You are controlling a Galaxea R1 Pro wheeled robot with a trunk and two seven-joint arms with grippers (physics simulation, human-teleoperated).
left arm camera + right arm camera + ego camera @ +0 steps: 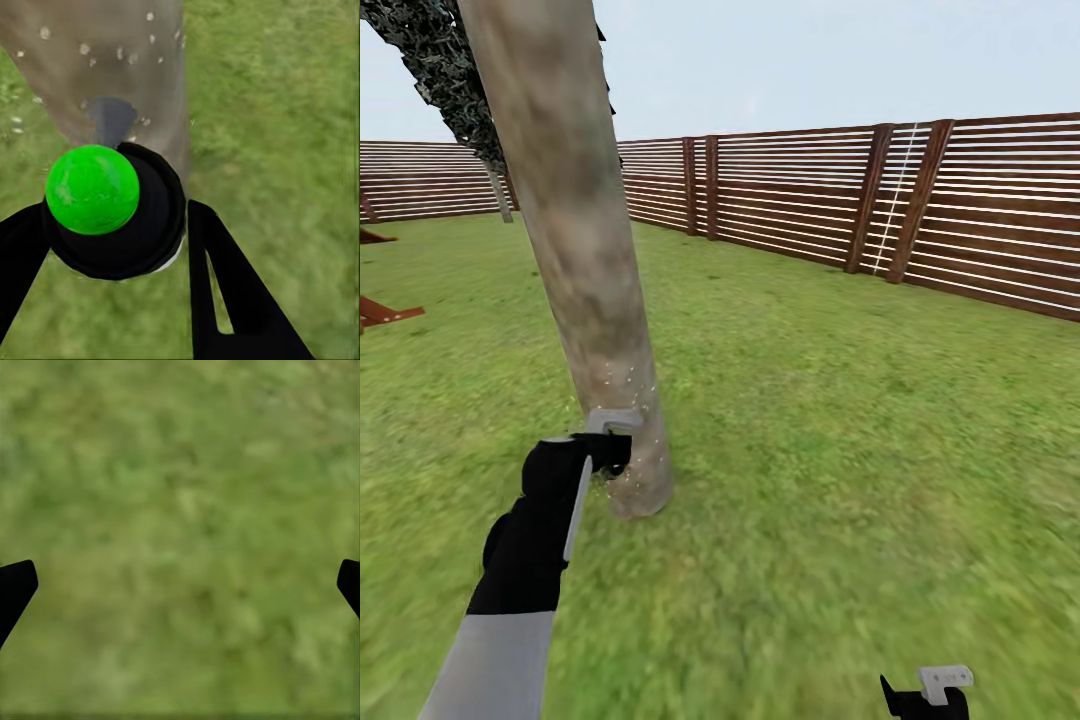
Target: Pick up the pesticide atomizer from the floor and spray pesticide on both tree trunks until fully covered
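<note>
Grass lawn (pixel 840 420) all round, brown slat fence (pixel 810 200) along the far side and running off right, pale sky above. I'm on the spray step: my left end effector (pixel 600 455) is clamped on the pesticide atomizer (pixel 112 210), black body with a green cap, fingers (pixel 225 285) tight either side of it in the left wrist view. Nozzle sits just beside the base of the near tree trunk (pixel 575 250), which leans up out of frame at left. White pesticide specks (pixel 120 52) dot the low bark; higher up the trunk looks bare, so I judge coverage is only begun. Second tree (pixel 495 180) stands far off left by the fence, not yet reached as far as I can tell.

Next move, as I see it: raise the nozzle up the trunk, work round its sides, then drive to the far tree.

Right end effector (pixel 925 695) hangs low at near right, wide apart and empty over grass.

Room: plenty of open lawn right and far. Trunk is nearly touching the left end effector, so a bump is the risk. Reddish wooden pieces (pixel 385 312) poke in at the left edge; I can't tell what they are.
</note>
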